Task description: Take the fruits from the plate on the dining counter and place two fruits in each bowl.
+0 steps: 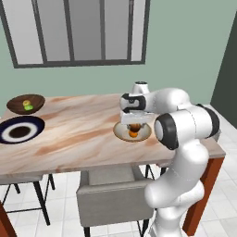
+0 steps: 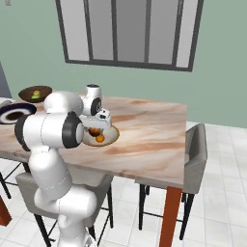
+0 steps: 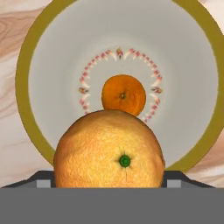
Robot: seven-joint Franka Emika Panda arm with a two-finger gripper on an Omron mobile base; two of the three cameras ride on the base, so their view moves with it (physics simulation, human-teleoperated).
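Between the fingertips of the gripper (image 3: 109, 186) sits an orange fruit (image 3: 109, 151), held at about its own width, its green stem end facing the camera; being round, it has no long axis. Just beyond the fingers lies the cream bowl (image 3: 26, 92), with a second orange (image 3: 124, 94) at its centre. This looks like the final drop: next, the fingers must part.

Far off, the wooden bowl (image 1: 26, 104) holds the green and yellow fruits (image 1: 28, 104), by the plate (image 1: 20, 129).

home dining area: table (image 1: 92, 134), chairs (image 1: 113, 194)

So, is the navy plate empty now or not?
Empty: the navy plate shows only its dark centre, with no fruit on it.
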